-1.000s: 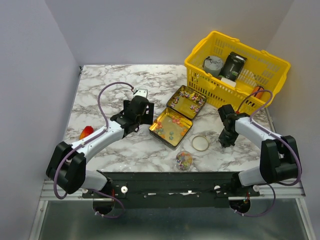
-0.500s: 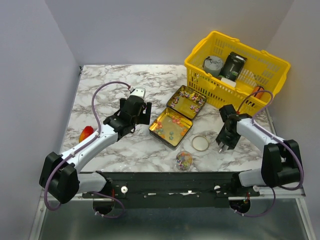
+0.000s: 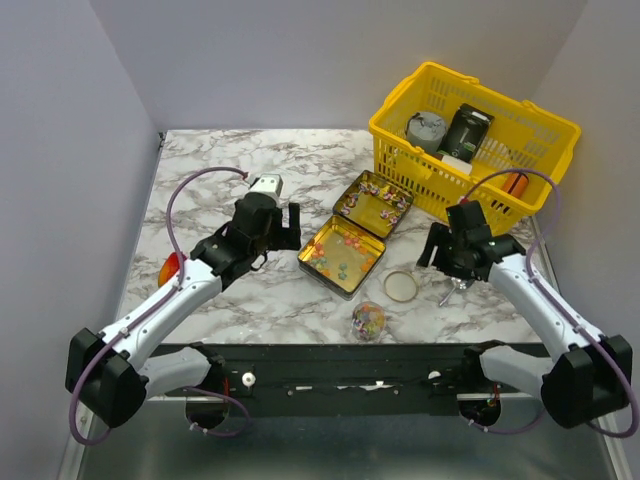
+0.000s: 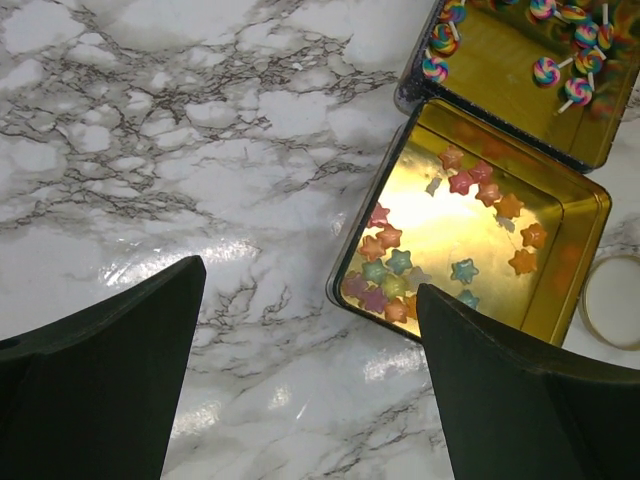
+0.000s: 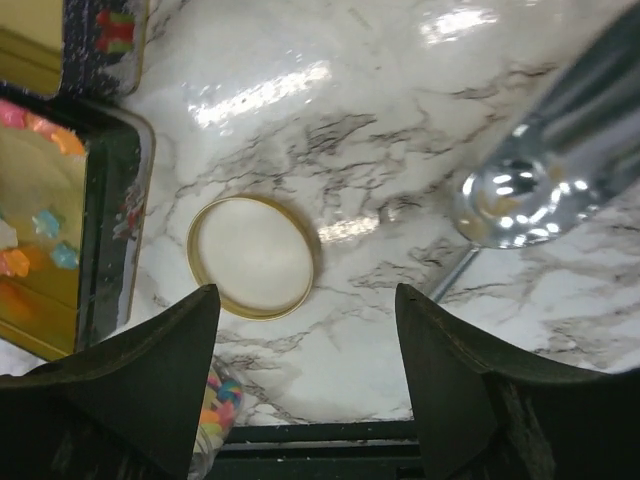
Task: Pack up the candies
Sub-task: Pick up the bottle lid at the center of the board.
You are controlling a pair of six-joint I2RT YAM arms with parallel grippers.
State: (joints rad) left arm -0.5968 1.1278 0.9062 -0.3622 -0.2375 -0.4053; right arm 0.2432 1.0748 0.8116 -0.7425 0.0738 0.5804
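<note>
Left gripper [image 4: 310,275] hangs wide open with nothing between its jaws, and I read the candies [image 4: 400,262] at roughly 3 o'clock from it in its wrist view, lying in the near half of the open gold tin [image 4: 578,285]. Right gripper [image 5: 307,290], also spread and empty, looks farther off. They're small flat stars in orange, red, teal and pink, scattered loose.

Looks like a robotics lab cell: marble-print worktop [image 3: 200,190] boxed in by plain grey walls [image 3: 330,60], left arm [image 3: 170,297] and right arm [image 3: 537,297] bolted to a black rail [image 3: 340,363] along its near edge.
</note>
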